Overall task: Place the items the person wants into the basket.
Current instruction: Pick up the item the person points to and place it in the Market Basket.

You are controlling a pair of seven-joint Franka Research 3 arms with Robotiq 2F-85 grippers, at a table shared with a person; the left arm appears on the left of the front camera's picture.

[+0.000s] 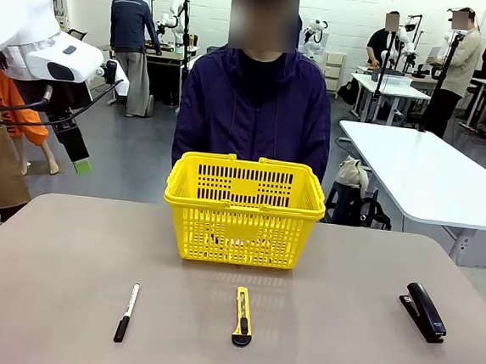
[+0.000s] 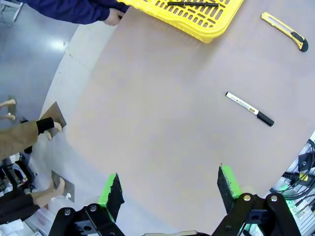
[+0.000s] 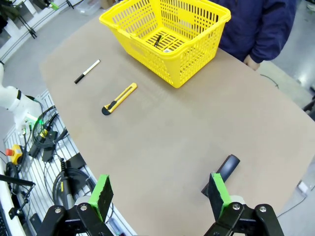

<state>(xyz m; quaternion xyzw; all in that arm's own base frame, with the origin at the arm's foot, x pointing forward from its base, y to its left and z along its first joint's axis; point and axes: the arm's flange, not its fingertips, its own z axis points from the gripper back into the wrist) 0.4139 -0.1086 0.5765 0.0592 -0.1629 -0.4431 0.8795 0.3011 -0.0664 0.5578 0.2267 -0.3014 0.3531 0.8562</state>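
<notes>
The yellow basket (image 1: 243, 208) stands at the far middle of the table, right in front of the person (image 1: 254, 106). A thin black pen (image 3: 157, 40) lies on its floor. The white marker (image 1: 128, 300) with a black cap lies on the table at front left. My left gripper (image 2: 170, 186) hangs open high over the table's left side, with the marker (image 2: 250, 109) well ahead of its fingers; it also shows up at the left in the front view (image 1: 79, 161). My right gripper (image 3: 160, 192) is open above the right side, with nothing in it.
A yellow-and-black utility knife (image 1: 242, 316) lies at front centre. A black stapler (image 1: 423, 311) lies at front right, just beyond my right finger (image 3: 218, 191). One hand of the person (image 2: 114, 17) rests at the table's far edge beside the basket (image 2: 197, 14).
</notes>
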